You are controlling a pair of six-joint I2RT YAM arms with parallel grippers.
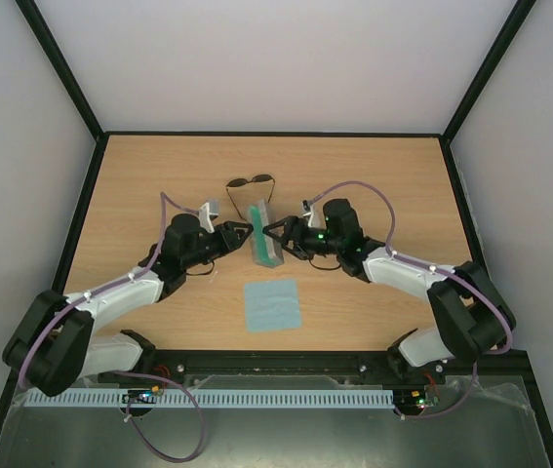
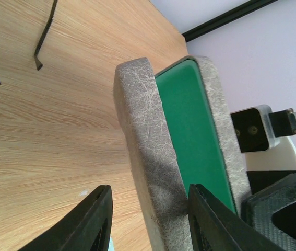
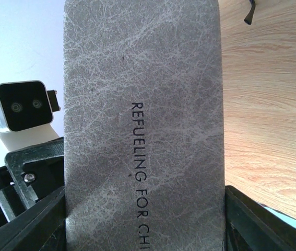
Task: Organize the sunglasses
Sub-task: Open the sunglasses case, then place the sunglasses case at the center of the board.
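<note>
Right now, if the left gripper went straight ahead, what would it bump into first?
The case. Its grey shell sits between the fingers of the left gripper, so it would probably hit that almost at once. The right gripper looks to be just behind the case.

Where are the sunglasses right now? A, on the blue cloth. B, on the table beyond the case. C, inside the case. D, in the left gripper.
B: the sunglasses lie on the table, just beyond the case on its far side from the arms.
</note>
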